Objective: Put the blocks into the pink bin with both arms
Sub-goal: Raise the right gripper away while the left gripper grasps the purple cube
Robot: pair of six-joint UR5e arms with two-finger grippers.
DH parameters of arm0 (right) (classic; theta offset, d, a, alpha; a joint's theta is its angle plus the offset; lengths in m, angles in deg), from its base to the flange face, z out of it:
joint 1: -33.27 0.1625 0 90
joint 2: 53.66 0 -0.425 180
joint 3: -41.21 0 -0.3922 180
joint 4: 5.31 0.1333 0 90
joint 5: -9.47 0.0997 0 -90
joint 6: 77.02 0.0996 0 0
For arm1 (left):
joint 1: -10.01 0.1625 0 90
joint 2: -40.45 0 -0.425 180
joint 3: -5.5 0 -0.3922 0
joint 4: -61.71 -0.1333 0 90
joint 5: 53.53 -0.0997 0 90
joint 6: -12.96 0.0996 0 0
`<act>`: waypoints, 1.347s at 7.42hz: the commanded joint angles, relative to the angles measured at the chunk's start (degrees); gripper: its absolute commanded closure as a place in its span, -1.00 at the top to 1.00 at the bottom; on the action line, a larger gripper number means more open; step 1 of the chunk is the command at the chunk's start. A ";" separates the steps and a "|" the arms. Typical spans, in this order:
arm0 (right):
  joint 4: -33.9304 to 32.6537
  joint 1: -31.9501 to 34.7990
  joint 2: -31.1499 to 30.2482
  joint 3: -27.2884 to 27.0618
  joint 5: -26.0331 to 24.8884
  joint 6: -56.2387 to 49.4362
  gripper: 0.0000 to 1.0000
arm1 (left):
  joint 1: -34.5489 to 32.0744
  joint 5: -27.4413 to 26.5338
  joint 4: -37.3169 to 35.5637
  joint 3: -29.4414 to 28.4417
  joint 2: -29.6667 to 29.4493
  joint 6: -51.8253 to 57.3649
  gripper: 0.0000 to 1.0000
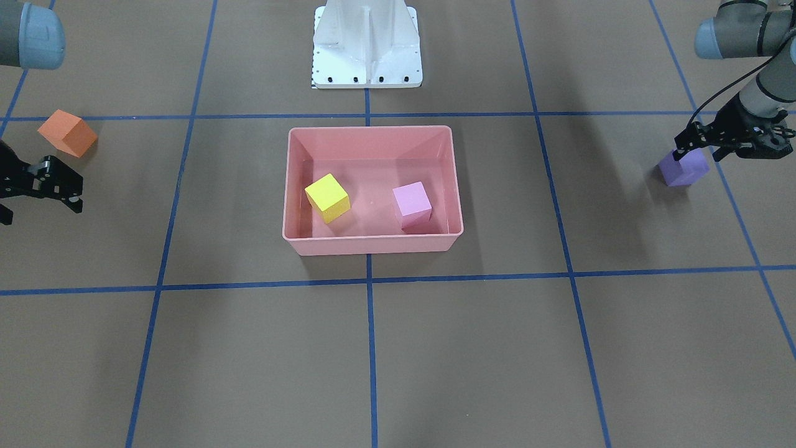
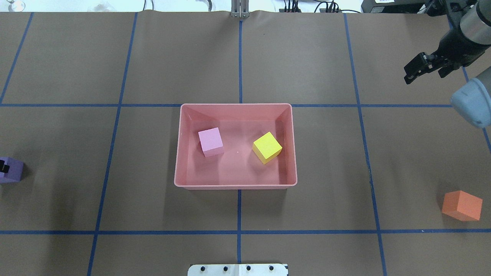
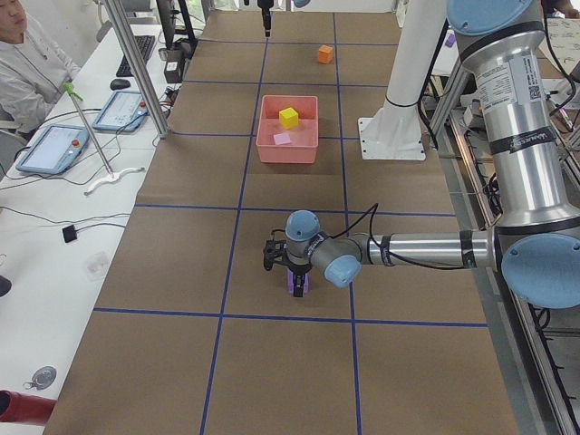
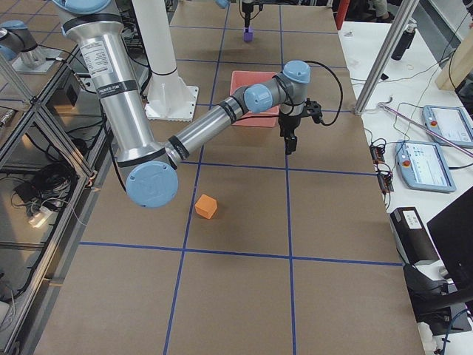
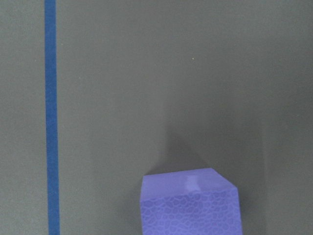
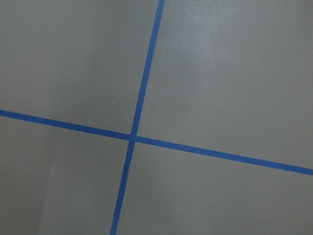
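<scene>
- We locate the pink bin (image 1: 373,244) flat on the brown surface (image 2: 153,57), directly out from the white pedestal base (image 1: 367,46). A blue tape line (image 2: 240,57) runs under the middle of the bin.
- Two blocks lie on the bin floor, apart from each other. The yellow cube (image 2: 267,147) is in the half on the robot's right, turned at an angle to the walls. The light pink cube (image 2: 210,142) is in the half on the robot's left.
- The purple cube (image 1: 684,169) sits on the surface well apart from the bin, on the robot's left.
- The left end effector (image 1: 698,152) points down over the purple cube, with one finger lying across a side face of the cube. We cannot tell whether the fingers are pressed against the cube or only stand beside it. The left wrist view shows the upper part of the cube at its bottom edge and no fingers.
- The orange cube (image 2: 462,205) rests on the surface well apart from the bin, on the robot's right. It is nearer the robot than the bin's near rim and is turned at an angle to the tape lines.
- The right end effector (image 2: 424,76) is on the robot's right, farther from the robot than the bin's far rim and well apart from the orange cube. We read its fingers as spread wide with nothing between them. The right wrist view shows only a crossing of tape lines.
- A person (image 3: 27,63) sits at a white desk (image 3: 54,217) alongside the surface, on the side of the bin away from the robot.
</scene>
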 commanded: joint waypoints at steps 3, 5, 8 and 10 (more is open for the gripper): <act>0.04 -0.03 -1.40 0.01 -0.21 -0.29 1.00 | 0.24 -0.06 0.12 -2.05 -1.73 0.11 0.18; 0.48 0.15 -3.94 -0.42 -0.12 -3.70 1.00 | 0.95 0.02 0.04 -1.44 -2.87 -0.24 -0.64; 0.48 3.30 -10.18 -0.25 -0.21 -13.36 1.00 | 0.77 6.41 -15.94 11.51 -7.50 -0.42 -0.72; 9.01 3.58 -17.10 0.27 -0.03 -13.39 1.00 | 0.86 6.62 -40.89 20.08 -22.56 -2.86 -0.70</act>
